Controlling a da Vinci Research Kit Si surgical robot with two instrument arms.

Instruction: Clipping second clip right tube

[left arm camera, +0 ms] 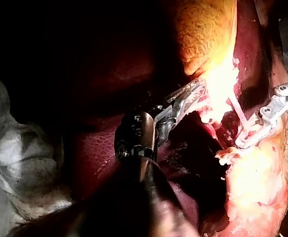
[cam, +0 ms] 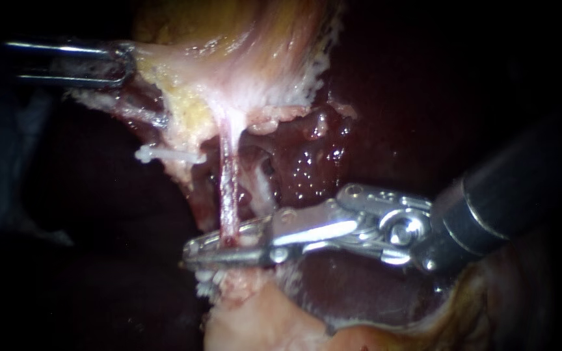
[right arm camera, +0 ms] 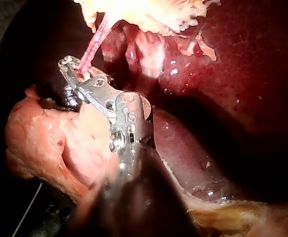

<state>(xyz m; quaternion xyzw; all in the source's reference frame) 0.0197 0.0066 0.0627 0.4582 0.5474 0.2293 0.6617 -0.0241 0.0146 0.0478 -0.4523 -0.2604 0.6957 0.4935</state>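
Our right instrument (cam: 226,250) comes in from the right, low in the endoscope view. Its jaws are clamped across the tube (cam: 229,182) at the tube's lower end, one jaw on each side. The tube is thin and pink and stretched taut. It runs from the gallbladder (cam: 229,39) down to the jaws, with dark wet liver (cam: 307,169) just beside it. Pale fatty tissue (cam: 255,312) sits under the jaws. A second, paler strand (cam: 265,185) lies near the tube, so we can't tell which one is the right tube. Our left instrument (cam: 125,64) has its jaws closed on the gallbladder's edge. There's a white scrap (cam: 167,155) near the tube; we can't tell whether it's a clip or tissue.
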